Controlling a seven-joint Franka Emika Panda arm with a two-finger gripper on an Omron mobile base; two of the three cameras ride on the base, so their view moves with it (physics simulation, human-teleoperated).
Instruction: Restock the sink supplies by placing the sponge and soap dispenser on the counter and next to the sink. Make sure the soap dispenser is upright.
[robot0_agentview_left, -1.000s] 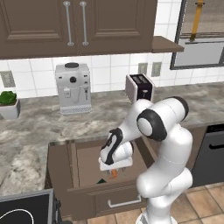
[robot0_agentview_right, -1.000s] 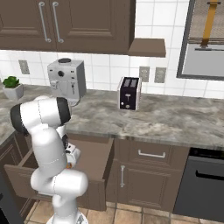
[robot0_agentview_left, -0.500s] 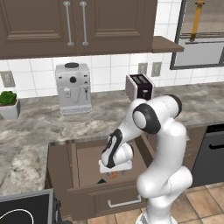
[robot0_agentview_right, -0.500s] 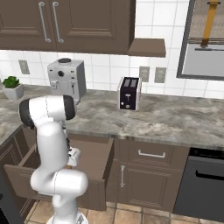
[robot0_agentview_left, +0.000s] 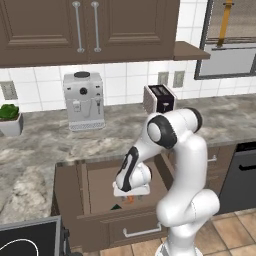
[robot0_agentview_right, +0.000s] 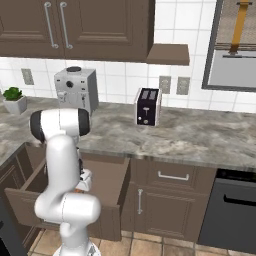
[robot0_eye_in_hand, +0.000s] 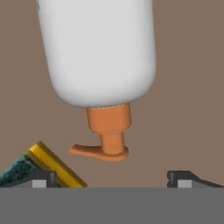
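soap dispenser (robot0_eye_in_hand: 98, 52) lies on its side on the brown drawer floor (robot0_eye_in_hand: 188, 87) just ahead of my fingers (robot0_eye_in_hand: 41, 179), orange nozzle pointing back between them. my fingers stand wide apart, clamping nothing. sponge (robot0_eye_in_hand: 41, 168) sits beside my one fingertip.

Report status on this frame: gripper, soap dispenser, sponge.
Gripper open, down in the open drawer. Soap dispenser lying on the drawer floor, pump toward the gripper, not gripped. Sponge beside one fingertip. Nothing blocking.
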